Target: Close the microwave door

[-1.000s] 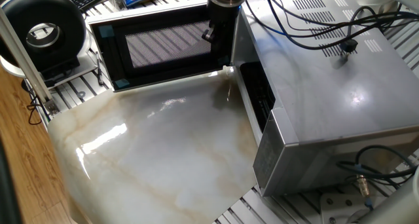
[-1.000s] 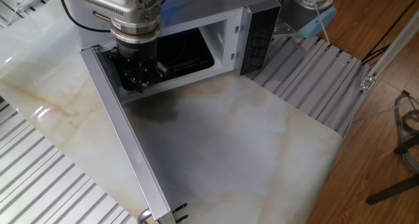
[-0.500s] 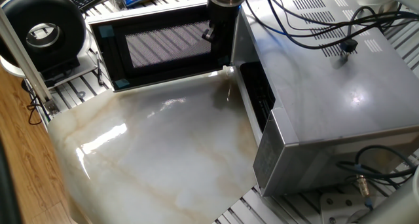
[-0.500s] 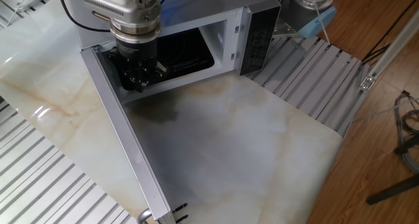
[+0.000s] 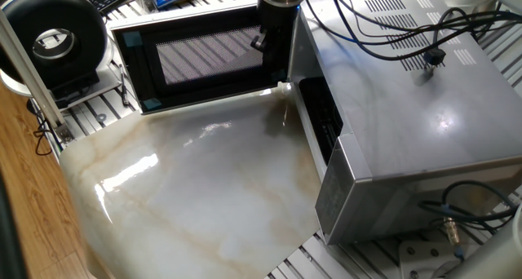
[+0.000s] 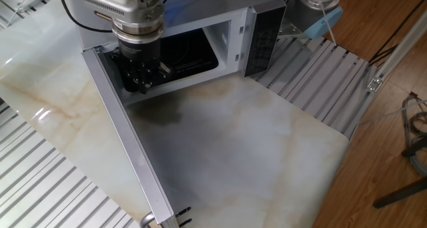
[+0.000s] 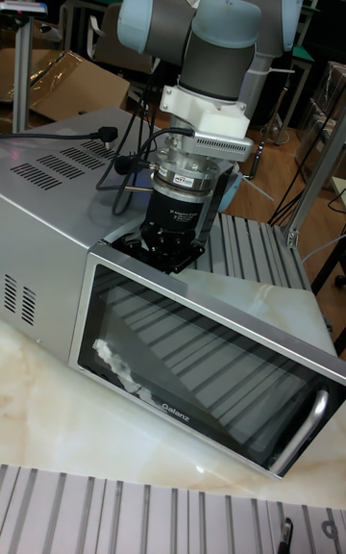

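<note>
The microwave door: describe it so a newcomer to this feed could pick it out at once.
Find the big silver microwave on the marble tabletop. The microwave door is the wide panel swung fully open from its front corner, with the gripper hanging just inside it. Its black-framed mesh window and, outside, a vertical silver bar handle set it apart from the round black-and-white device.

Wore grey tubular links with pale blue joint caps on the arm (image 7: 216, 35). Carried a white ribbed box with vent slots at the wrist (image 7: 210, 131), a black cylinder bearing a small label beneath, and black cables trailing alongside.
</note>
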You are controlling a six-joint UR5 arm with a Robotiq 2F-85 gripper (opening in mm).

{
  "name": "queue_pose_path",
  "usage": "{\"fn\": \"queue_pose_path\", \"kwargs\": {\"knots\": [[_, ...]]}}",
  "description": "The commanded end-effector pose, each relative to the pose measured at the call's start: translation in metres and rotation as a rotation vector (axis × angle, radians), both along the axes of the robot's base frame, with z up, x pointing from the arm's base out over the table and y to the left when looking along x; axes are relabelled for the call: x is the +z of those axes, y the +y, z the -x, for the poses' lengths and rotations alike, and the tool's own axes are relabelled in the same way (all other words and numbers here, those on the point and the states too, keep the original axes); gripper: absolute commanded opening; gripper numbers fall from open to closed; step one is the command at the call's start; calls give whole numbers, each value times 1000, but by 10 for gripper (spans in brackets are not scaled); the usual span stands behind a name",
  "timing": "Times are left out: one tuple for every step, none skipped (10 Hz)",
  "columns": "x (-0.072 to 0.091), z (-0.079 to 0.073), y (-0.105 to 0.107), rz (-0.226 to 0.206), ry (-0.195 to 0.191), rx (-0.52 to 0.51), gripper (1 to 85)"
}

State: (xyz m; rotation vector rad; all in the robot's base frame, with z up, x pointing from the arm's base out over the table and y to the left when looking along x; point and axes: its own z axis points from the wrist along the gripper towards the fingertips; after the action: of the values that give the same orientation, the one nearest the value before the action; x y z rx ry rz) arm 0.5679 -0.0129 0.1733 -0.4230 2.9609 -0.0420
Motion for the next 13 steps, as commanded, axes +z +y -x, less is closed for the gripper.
{"fn": "queue_pose_path", "kwargs": {"knots": [[2, 0, 5, -22, 1, -10, 10], [2, 0, 5, -22, 1, -10, 10], [2, 1, 4, -22, 1, -10, 10], [1, 1, 6, -31, 1, -14, 10], [1, 1, 8, -37, 1, -23, 10], [1, 1, 8, -39, 1, -26, 10], [1, 1, 8, -39, 2, -26, 10], [0, 1, 7, -37, 2, -23, 10], [0, 1, 7, -35, 2, -23, 10], [0, 1, 7, -35, 2, -23, 10], [0, 1, 7, -35, 2, -23, 10], [0, 1, 7, -37, 2, -23, 10], [0, 2, 8, -40, 2, -23, 10]]}}
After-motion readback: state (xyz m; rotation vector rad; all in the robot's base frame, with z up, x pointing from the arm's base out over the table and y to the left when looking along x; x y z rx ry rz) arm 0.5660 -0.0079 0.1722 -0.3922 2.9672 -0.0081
